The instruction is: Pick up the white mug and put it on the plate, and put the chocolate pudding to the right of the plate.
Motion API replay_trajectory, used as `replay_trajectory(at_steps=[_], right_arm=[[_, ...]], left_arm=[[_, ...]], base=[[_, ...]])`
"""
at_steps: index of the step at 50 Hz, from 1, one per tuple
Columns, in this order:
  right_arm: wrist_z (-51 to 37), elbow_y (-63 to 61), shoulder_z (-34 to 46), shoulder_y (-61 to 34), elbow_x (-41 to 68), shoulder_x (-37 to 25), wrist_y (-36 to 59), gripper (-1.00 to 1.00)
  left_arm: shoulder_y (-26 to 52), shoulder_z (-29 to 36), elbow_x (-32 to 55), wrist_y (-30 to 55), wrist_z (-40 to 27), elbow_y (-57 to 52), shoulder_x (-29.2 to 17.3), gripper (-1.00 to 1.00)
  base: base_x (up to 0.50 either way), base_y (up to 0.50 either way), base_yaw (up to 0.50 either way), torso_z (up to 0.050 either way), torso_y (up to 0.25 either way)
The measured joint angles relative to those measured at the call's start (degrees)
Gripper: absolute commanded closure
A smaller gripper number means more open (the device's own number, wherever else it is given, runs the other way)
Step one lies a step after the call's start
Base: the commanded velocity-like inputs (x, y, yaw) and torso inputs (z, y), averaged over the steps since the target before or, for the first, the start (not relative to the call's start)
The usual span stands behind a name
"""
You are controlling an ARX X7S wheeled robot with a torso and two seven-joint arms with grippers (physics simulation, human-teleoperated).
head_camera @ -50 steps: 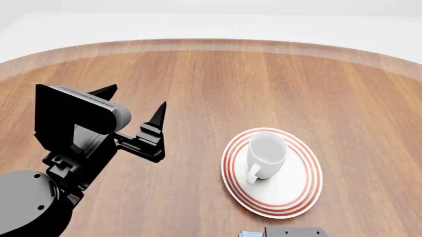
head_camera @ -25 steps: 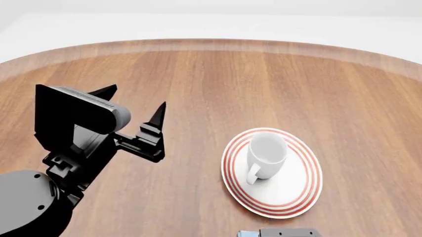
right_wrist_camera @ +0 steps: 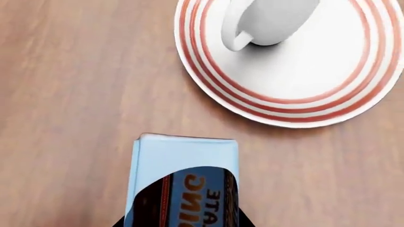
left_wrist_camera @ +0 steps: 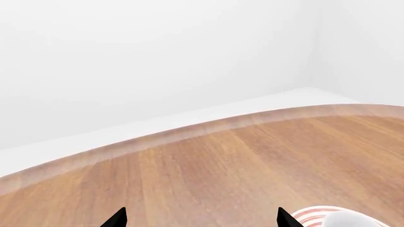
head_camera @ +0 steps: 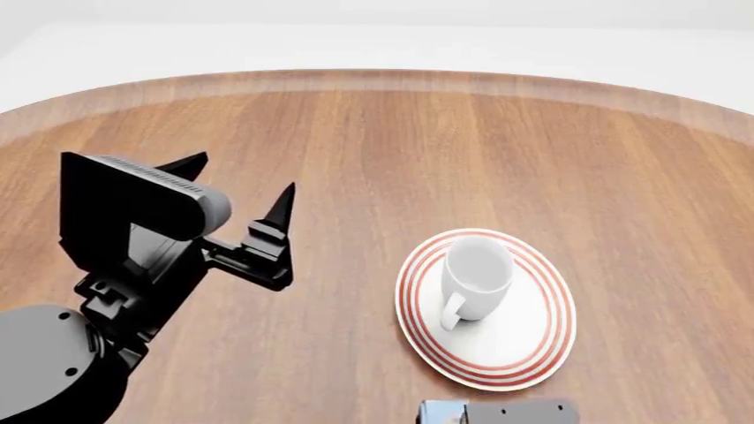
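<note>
Mug: the white mug (head_camera: pixel 476 276) stands upright on the plate (head_camera: pixel 536 340), handle turned toward us, so we judge the first half of the task done.
Plate: it lies on the wooden worktop (head_camera: pixel 471 150) in front of us and a little to our right.
Pudding: the chocolate pudding (right_wrist_camera: pixel 183 187) is up against the right wrist camera, its pale blue end pointing at the plate's near rim, with a strip of bare wood between them.
Right gripper: we read the right gripper (head_camera: pixel 501 412) as clamped on the carton, dark fingertips showing at both its sides; in the head view only a grey sliver of it shows at the bottom edge.
Left gripper: the left gripper (head_camera: pixel 236 190) hovers well to the left of the plate, jaws spread apart and empty.
Step in hand: carrying the pudding to its spot, we'd say.
Next move: the carton sits on the near side of the plate rather than right of it, so we need to swing it out to the plate's right, lower it onto bare wood and let go.
In the way: the plate rim and the mug handle are the closest things to the carton, so we'd go wide around the rim.
Around: nothing else shows on the wood; a plain white wall (left_wrist_camera: pixel 158 56) lies beyond the worktop's curved edge.
</note>
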State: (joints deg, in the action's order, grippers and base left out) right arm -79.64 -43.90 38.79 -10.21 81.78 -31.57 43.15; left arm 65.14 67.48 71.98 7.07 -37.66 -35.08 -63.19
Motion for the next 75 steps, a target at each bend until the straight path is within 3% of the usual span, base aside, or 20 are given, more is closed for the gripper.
replay_trajectory(at_steps=[24, 43, 52, 64, 75], right_arm=[[-9.7, -9.9, -8.1, -8.5, 14.4, -12.1, -5.0, 1.0], [-10.4, -14.3, -10.5, -18.0, 21.6, -35.9, -22.2, 1.0], [-10.4, -15.1, -25.6, -14.1, 27.0, -46.0, -25.1, 1.0], [-8.5, -11.8, -54.2, -8.0, 31.4, -51.0, -14.1, 1.0], [5.2, -6.5, -62.2, -6.6, 21.6, -54.3, -10.5, 1.0]], left_arm=[[0.5, -0.8, 0.8, 0.1, -0.2, -1.0, -0.7, -1.0], [1.2, -1.3, 1.4, 0.8, -0.8, -1.8, -0.9, -1.0], [1.4, -1.4, 1.4, 1.2, -1.0, -1.9, -0.8, -1.0], [1.5, -1.4, 1.3, 1.6, -1.0, -1.8, -0.3, -1.0], [1.3, -1.3, 1.0, 1.5, -0.6, -1.3, 0.2, -1.0]], base=[[0.0, 0.0, 0.0, 0.0, 0.0], [0.0, 0.0, 0.0, 0.0, 0.0], [0.0, 0.0, 0.0, 0.0, 0.0], [0.0, 0.0, 0.0, 0.0, 0.0], [0.0, 0.0, 0.0, 0.0, 0.0]])
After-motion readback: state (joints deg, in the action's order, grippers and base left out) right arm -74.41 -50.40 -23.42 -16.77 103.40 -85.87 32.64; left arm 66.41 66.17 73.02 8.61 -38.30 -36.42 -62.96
